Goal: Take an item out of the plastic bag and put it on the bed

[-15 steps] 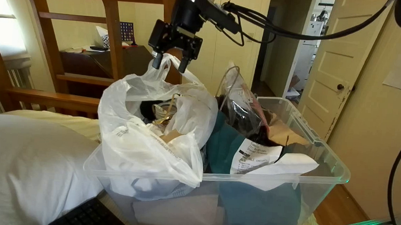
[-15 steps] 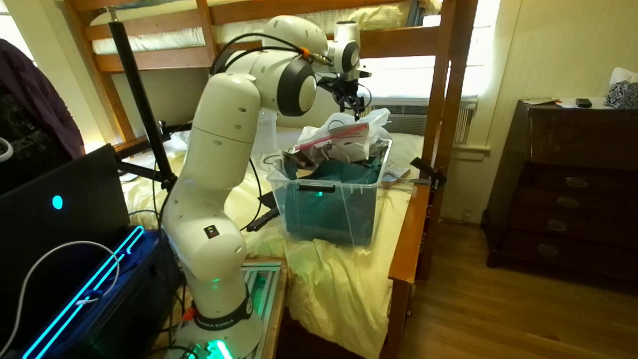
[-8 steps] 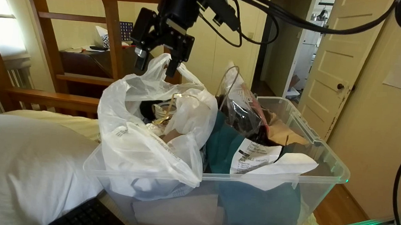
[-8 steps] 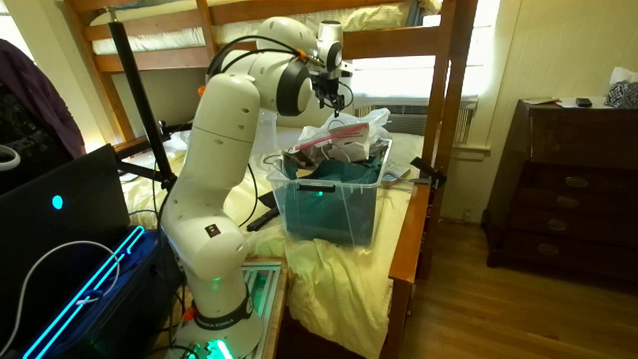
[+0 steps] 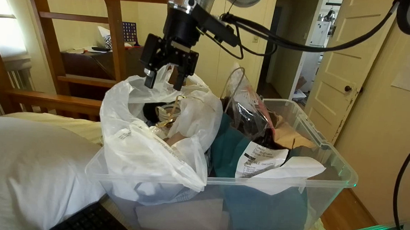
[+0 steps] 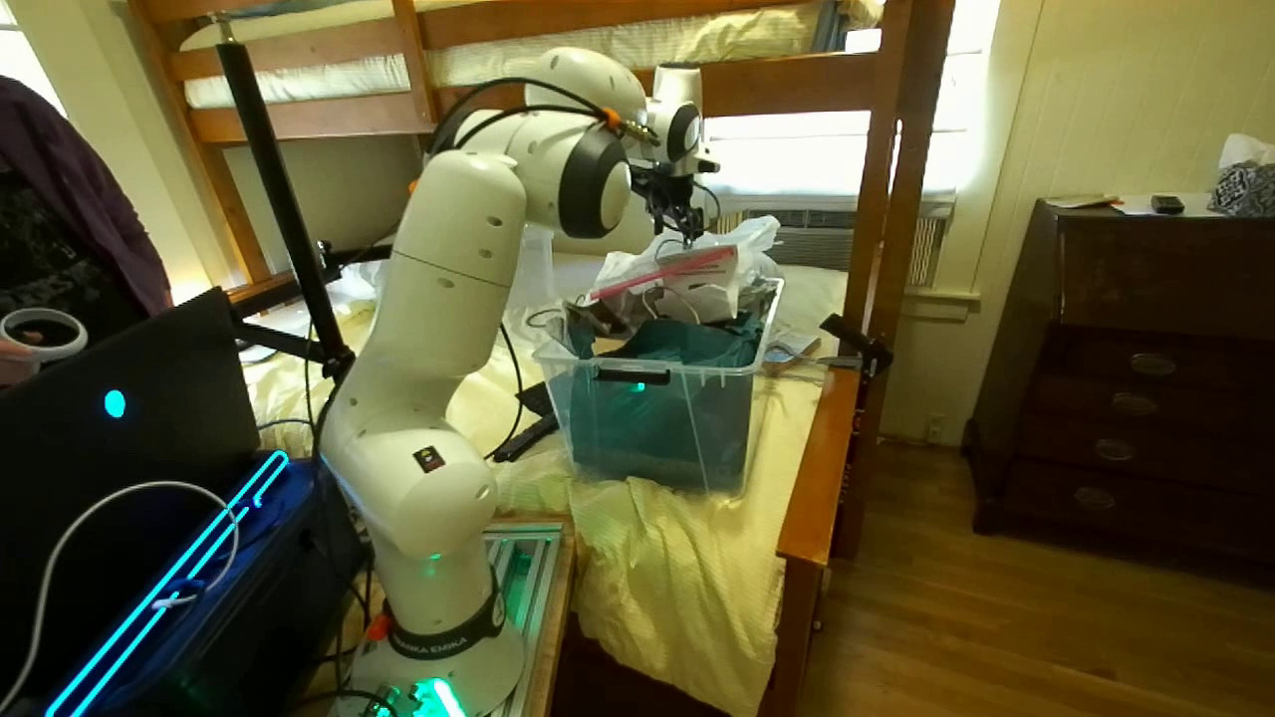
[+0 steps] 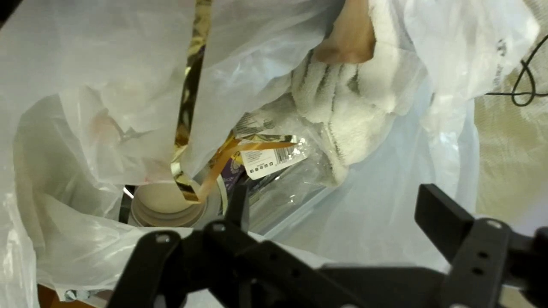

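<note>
The white plastic bag (image 5: 160, 158) stands open-mouthed in a clear bin, and its top shows in an exterior view (image 6: 754, 237). My gripper (image 5: 164, 85) is open and empty above the back part of the bag's mouth; it also shows in an exterior view (image 6: 685, 231). In the wrist view the open fingers (image 7: 334, 199) are spread over the bag. Inside lie a round lidded container (image 7: 167, 205), gold ribbon (image 7: 186, 111), a barcode tag (image 7: 267, 162) in clear wrap, and a fluffy white cloth (image 7: 342, 107). The bed's puffy white bedding (image 5: 37, 169) is left of the bin.
The clear bin (image 5: 342, 178) also holds a teal bag (image 5: 226, 151), a clear pouch (image 5: 249, 110) and a paper receipt (image 5: 258, 160). A black keyboard (image 5: 92, 221) lies in front. Wooden bunk-bed rails (image 6: 812, 478) flank the bin. A person (image 6: 75, 214) stands behind a laptop (image 6: 129, 418).
In an exterior view my open gripper has shifted left, then lowered toward the bag's mouth. The bag and bin have not moved. A cup has come into view beside the person.
</note>
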### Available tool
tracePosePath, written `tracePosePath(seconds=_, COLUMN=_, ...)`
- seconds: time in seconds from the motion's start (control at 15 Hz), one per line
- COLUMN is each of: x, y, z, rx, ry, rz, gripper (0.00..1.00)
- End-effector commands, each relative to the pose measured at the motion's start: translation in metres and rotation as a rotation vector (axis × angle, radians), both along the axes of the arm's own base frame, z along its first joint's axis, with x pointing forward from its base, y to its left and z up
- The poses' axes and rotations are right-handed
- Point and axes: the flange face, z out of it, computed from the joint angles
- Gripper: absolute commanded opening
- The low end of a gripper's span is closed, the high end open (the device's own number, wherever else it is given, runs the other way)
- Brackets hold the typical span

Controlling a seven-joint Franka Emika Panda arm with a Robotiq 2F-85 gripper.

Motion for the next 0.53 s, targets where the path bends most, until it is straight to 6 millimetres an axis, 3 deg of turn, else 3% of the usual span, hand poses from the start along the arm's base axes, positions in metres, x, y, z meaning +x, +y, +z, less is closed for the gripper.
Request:
tracePosePath(seconds=0.0, x=0.010, y=0.010, z=-0.017, rx=-0.006, ry=0.000, rz=-0.017, gripper=1.00)
tracePosePath(seconds=0.47, x=0.018, y=0.039, z=-0.030, rx=0.039, ry=-0.068, rz=0.085, gripper=1.00)
